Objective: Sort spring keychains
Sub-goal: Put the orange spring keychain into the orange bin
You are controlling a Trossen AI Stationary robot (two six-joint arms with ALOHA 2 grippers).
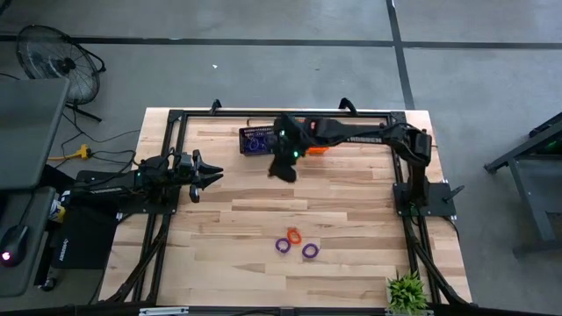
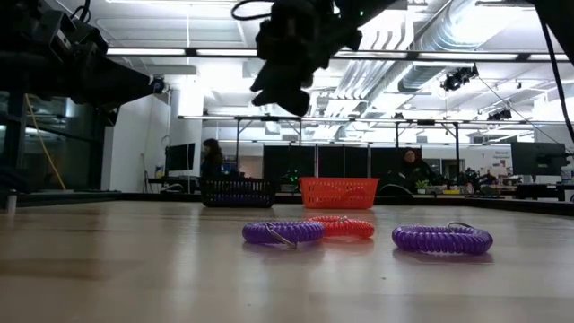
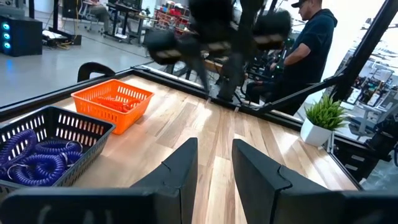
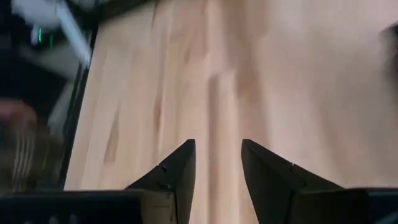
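Purple and orange coiled spring keychains [image 1: 296,241] lie unsorted on the wooden tabletop [image 1: 351,202]; right hand [image 1: 283,167], parted and empty, hangs beside the baskets; left hand [image 1: 204,175] waits, parted, empty.

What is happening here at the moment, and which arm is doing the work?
The robot is sorting spring keychains by colour. Purple ones lie in the black basket and orange ones in the orange basket. Three are left on the table: two purple keychains and one orange keychain. The right gripper hangs open and empty near the baskets. The left gripper waits open at the left side.
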